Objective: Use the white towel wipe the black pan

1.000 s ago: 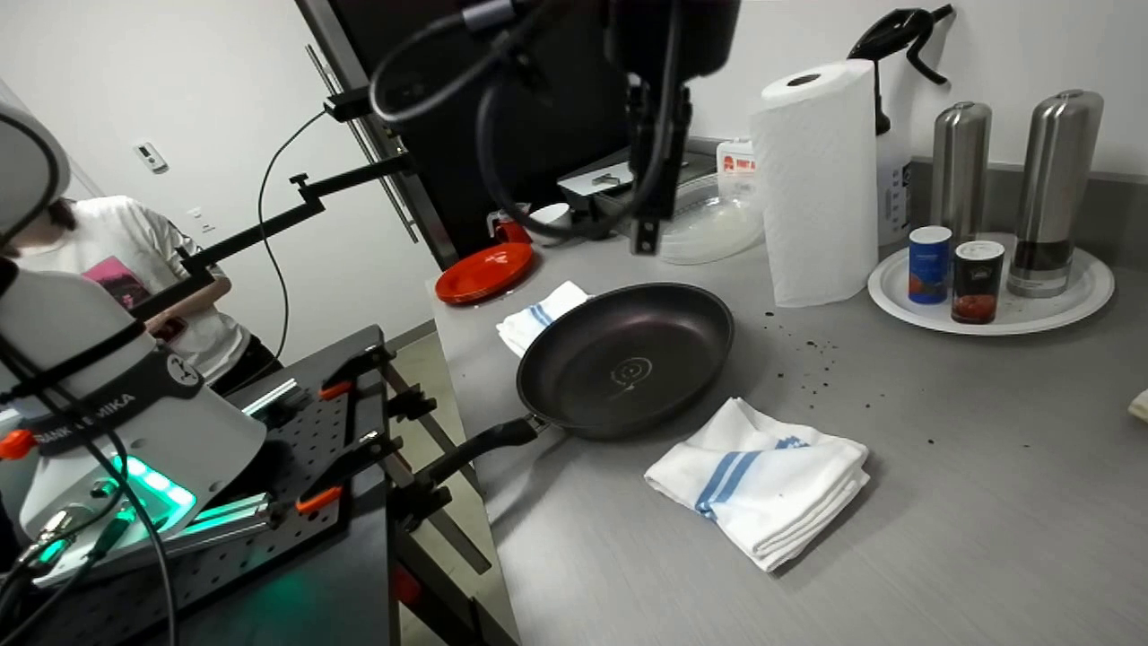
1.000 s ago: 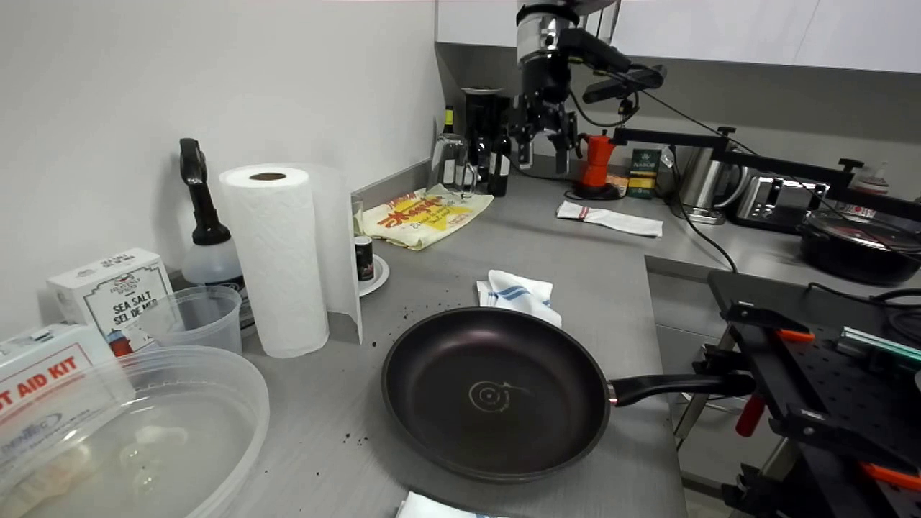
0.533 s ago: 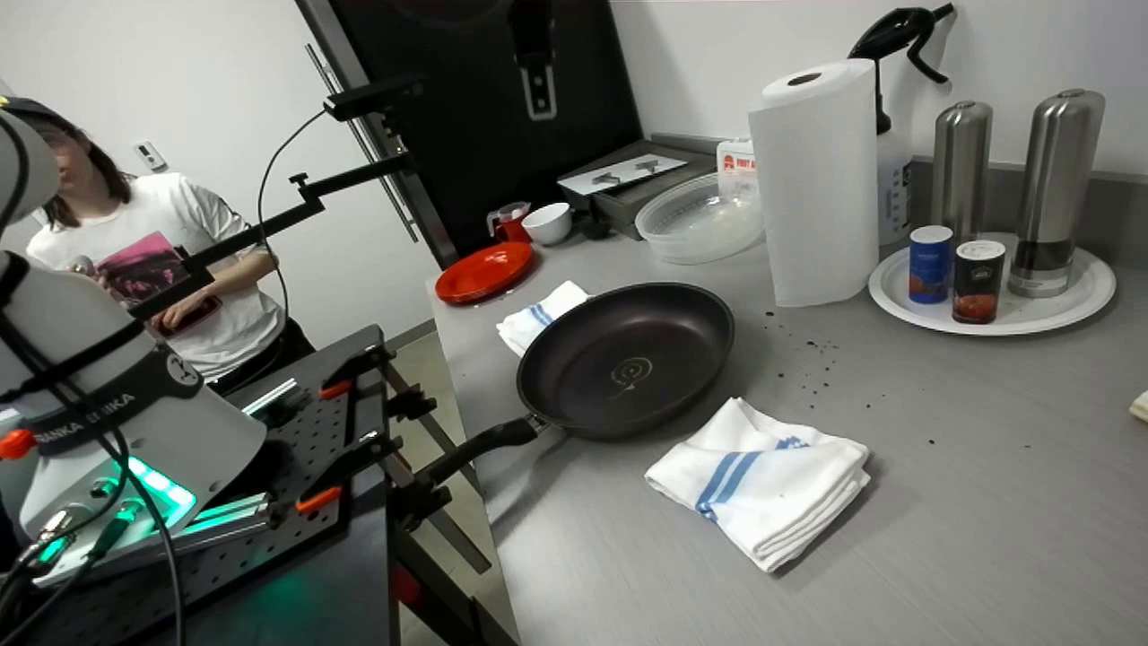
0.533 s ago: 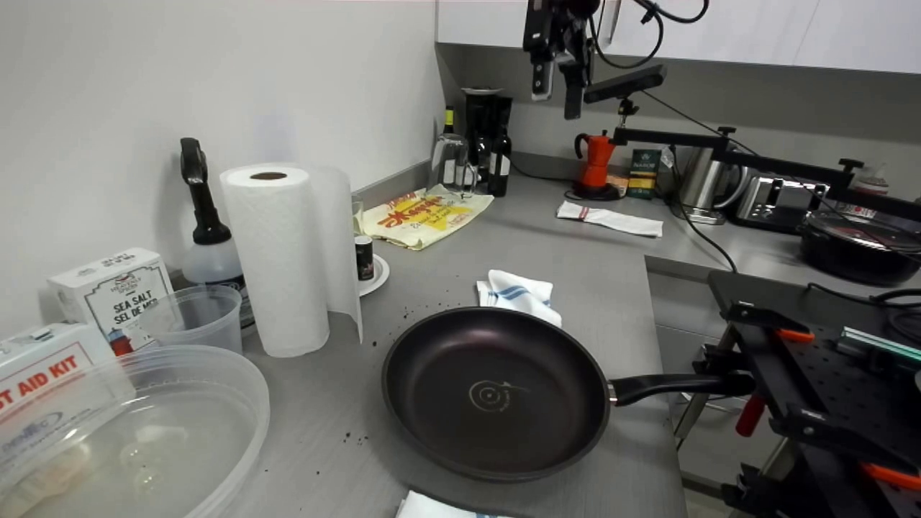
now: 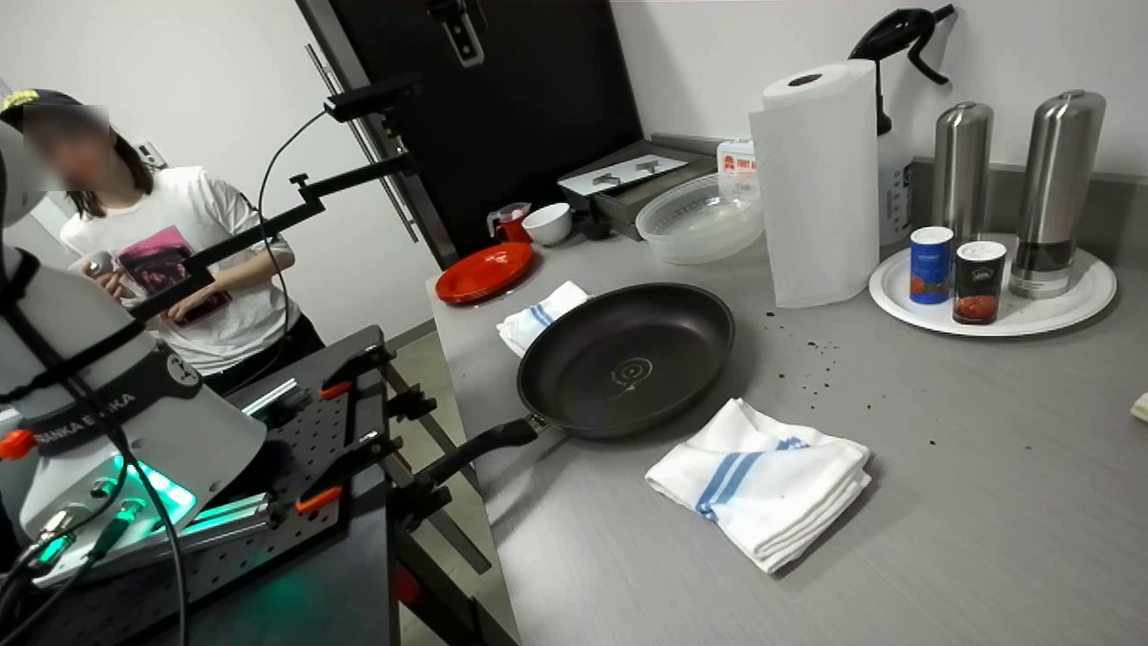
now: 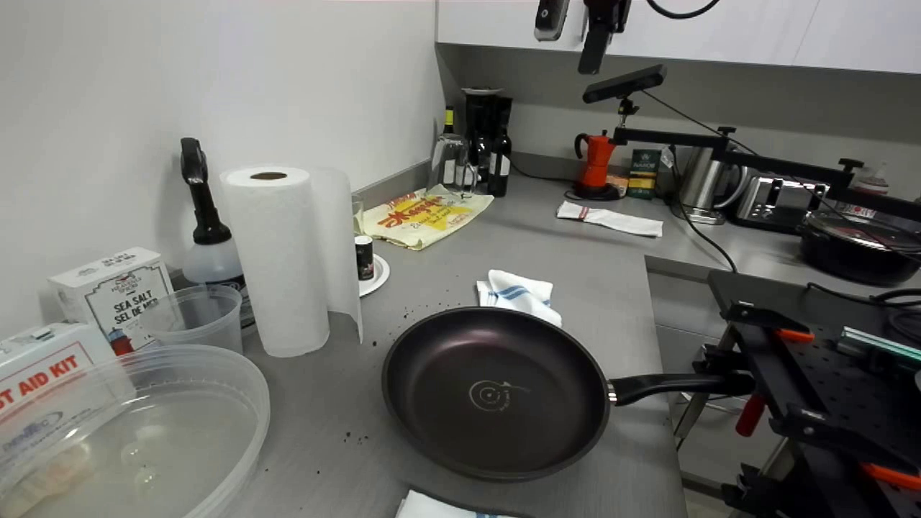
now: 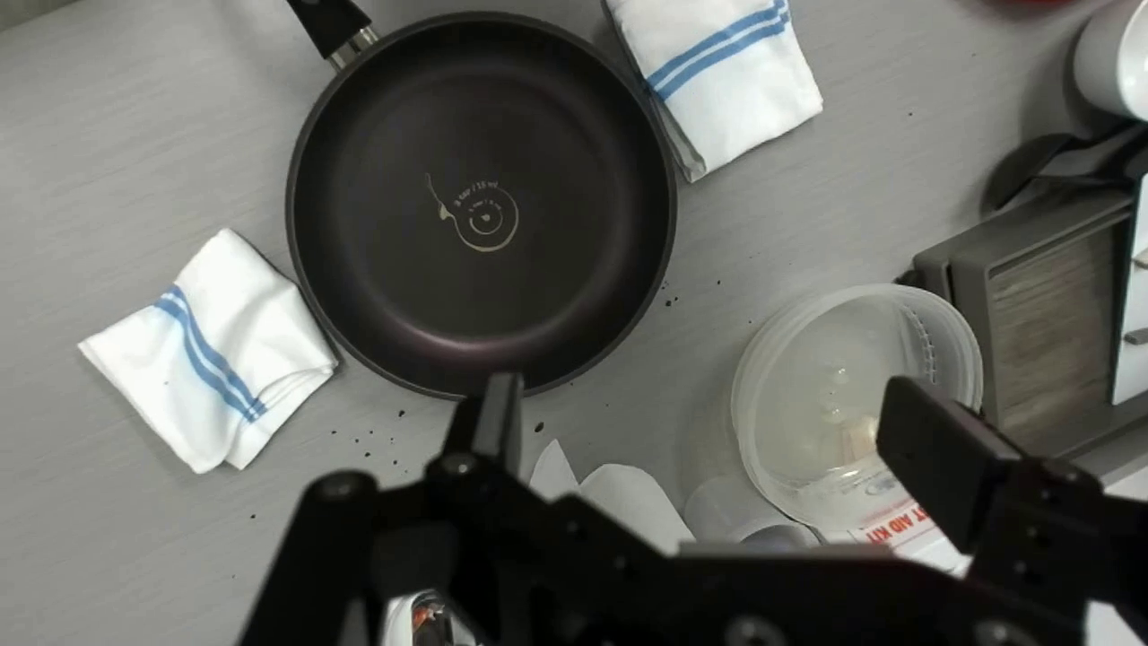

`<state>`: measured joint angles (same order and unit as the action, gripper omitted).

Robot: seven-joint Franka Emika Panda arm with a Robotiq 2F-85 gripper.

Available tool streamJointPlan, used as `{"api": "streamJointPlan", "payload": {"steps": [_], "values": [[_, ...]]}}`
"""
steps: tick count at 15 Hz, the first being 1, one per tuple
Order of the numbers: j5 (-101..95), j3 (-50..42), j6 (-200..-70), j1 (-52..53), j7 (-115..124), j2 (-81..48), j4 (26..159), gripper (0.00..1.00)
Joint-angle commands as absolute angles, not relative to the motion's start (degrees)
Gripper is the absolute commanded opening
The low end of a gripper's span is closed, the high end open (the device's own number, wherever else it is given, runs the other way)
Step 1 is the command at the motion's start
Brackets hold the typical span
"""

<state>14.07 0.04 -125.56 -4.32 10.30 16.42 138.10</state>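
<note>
The black pan [image 5: 628, 359] lies on the grey counter, bare inside; it also shows in an exterior view [image 6: 496, 396] and in the wrist view [image 7: 484, 206]. A folded white towel with blue stripes [image 5: 762, 484] lies flat beside the pan; it also shows in an exterior view [image 6: 518, 295] and in the wrist view [image 7: 215, 359]. A second blue-striped white towel [image 5: 543, 314] lies at the pan's opposite side, also in the wrist view [image 7: 717, 81]. My gripper [image 7: 700, 395] is open and empty, high above the counter; its fingertips show at the top of an exterior view [image 6: 570, 47].
A paper towel roll [image 5: 816, 188], a clear plastic bowl [image 5: 700, 220] and a white plate [image 5: 1031, 314] with shakers and mills stand along the wall. Red plates [image 5: 484, 272] lie at the far end. Dark crumbs [image 5: 816, 354] lie near the pan. The pan's handle [image 6: 680, 387] overhangs the counter edge.
My gripper has risen and moved sideways above the counter, going up and left in an exterior view. It stays open. The pan and towels have not moved.
</note>
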Motion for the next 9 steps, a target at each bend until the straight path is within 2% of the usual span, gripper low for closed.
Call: {"api": "streamJointPlan", "payload": {"steps": [1, 9], "values": [[12.2, 2.35, -128.66, -3.27, 17.2, 21.46, 143.59, 1.0], [13.34, 3.06, -125.6, 1.14, 12.17, 22.69, 146.0, 1.0]]}}
